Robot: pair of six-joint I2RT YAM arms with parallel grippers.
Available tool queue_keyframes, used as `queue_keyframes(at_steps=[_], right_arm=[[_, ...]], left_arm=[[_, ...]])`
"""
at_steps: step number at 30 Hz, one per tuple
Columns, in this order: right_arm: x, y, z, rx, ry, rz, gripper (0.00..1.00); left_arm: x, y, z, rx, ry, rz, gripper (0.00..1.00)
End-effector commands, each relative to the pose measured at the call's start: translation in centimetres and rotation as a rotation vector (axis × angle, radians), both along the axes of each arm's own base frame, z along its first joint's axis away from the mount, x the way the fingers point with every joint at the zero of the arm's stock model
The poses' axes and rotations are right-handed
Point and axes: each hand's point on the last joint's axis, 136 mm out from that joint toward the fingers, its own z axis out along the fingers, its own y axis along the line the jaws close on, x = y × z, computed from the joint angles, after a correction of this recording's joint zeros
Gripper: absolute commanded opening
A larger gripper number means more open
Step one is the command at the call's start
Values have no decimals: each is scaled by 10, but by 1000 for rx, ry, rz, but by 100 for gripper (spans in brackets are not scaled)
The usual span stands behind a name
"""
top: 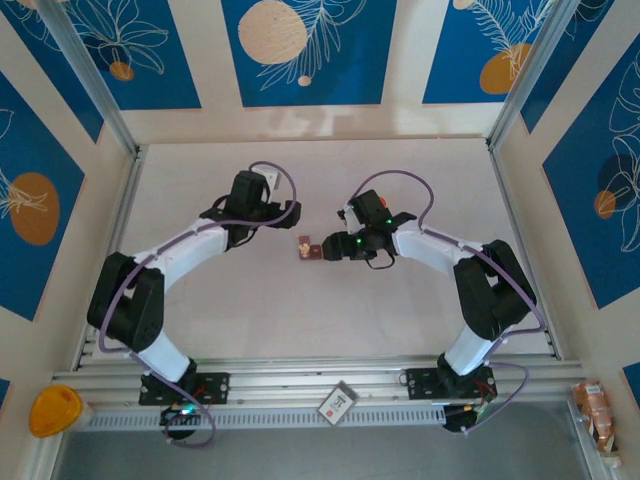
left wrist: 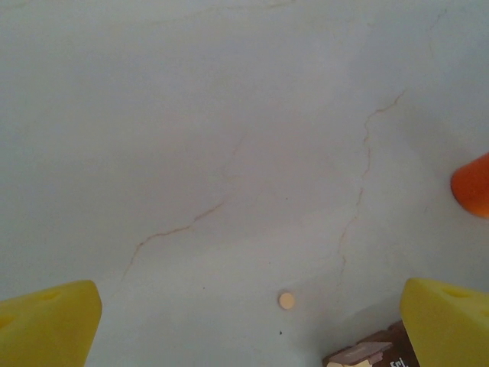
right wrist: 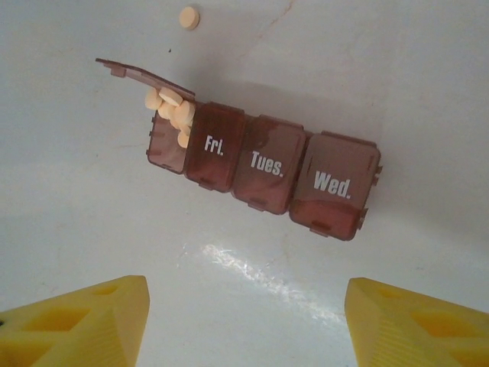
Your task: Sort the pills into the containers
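The containers (right wrist: 260, 164) are a dark reddish-brown strip lying on the white table, with closed lids marked Fri., Tues. and Wed. At its left end a lid stands raised over several pale pills (right wrist: 172, 107). One loose pill (right wrist: 189, 17) lies just beyond that end, and the left wrist view also has this pill (left wrist: 286, 300) beside a corner of the containers (left wrist: 367, 355). My right gripper (right wrist: 244, 329) hangs open just short of the strip with nothing between its yellow fingers (right wrist: 76, 321). My left gripper (left wrist: 244, 329) is wide open over bare table. From above, the containers (top: 308, 246) sit between left gripper (top: 292, 212) and right gripper (top: 328, 248).
An orange object (left wrist: 474, 185) pokes in at the right edge of the left wrist view. Off the table at the near rail sit a yellow-orange round thing (top: 55, 410), a small card (top: 338, 402) and a packet (top: 598, 415). Walls enclose the table (top: 200, 300) on three sides.
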Motion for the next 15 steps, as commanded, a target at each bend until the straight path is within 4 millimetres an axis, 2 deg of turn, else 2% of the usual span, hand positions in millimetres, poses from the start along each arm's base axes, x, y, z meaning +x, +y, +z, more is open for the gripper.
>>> queue_keyframes(at_steps=[1,7,12,15], right_arm=[[-4,0,-6,40,47,-17,65],[14,-12,-14,41,54,-85,52],[25,-7,-10,65,50,-76,46],[31,-1,-9,78,51,-67,42]], left_arm=[[0,-9,-7,-28,58,-44,100],[0,-25,-19,-66,134,-93,100],[-1,-24,-30,-47,164,-95,100],[-1,-30,-32,-61,182,-120,97]])
